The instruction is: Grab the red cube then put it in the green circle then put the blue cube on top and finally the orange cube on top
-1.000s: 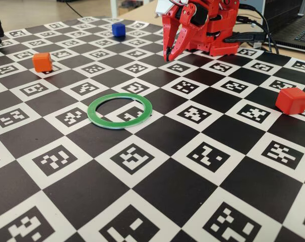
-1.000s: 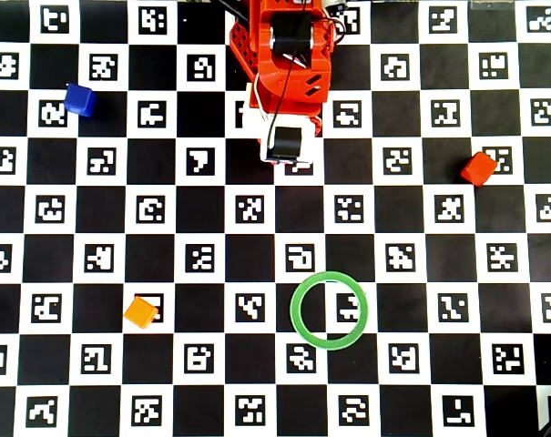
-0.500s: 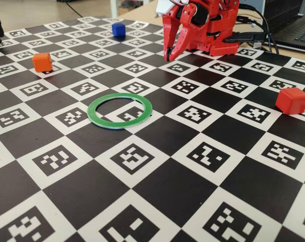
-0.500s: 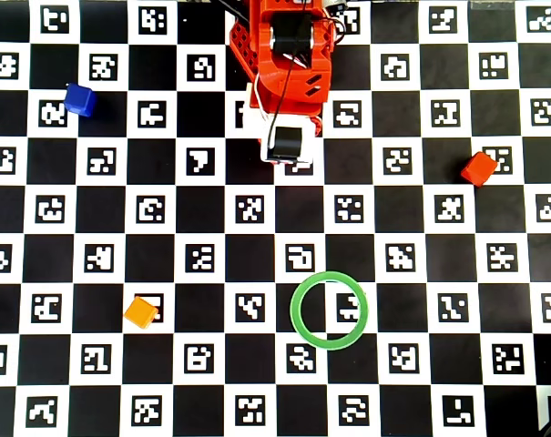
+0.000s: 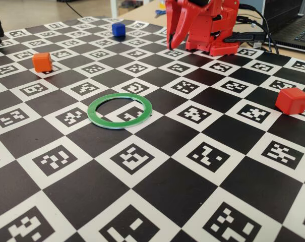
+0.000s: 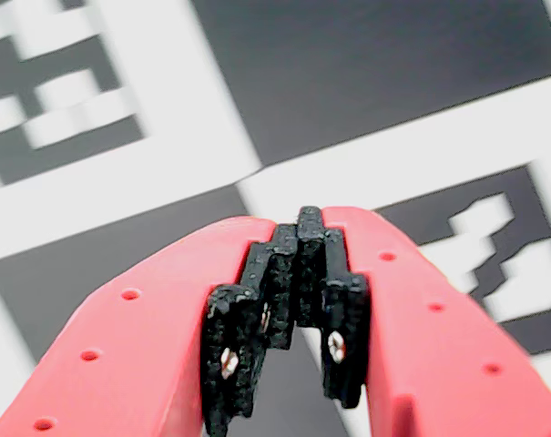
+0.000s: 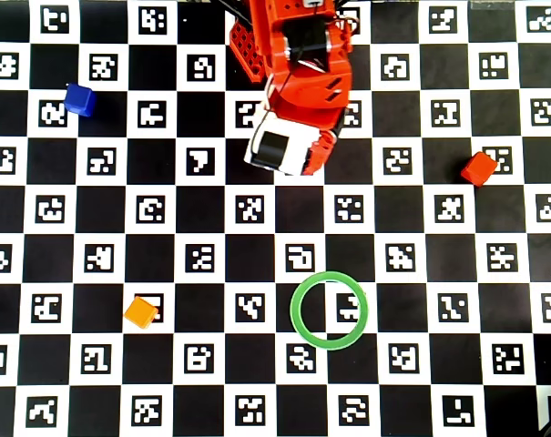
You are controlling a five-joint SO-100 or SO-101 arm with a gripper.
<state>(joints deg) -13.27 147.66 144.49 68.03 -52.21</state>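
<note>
My pincer is pressed together with nothing in it: in the wrist view the two black pads meet at their tips, and under them there is only the checked mat. In the fixed view the pincer hangs tip-down close in front of my base, at the far edge of the mat.

The red cube comes first, and everything turns on where it lies from me. In the overhead view it sits well off to the right of my arm, near the right edge of the mat and a little further out from my base than the wrist. In the fixed view the red cube rests flat on the mat at the right edge, well apart from everything else. My arm looks angled slightly toward the other side in the overhead view, so I judge the next move calls for a swing of the base to the right and a reach outward, with the jaws opened on the way.

The green ring lies empty toward the near side of the mat, almost straight out from my base. The blue cube is near the far left corner in the overhead view, and the orange cube is toward the near left.
</note>
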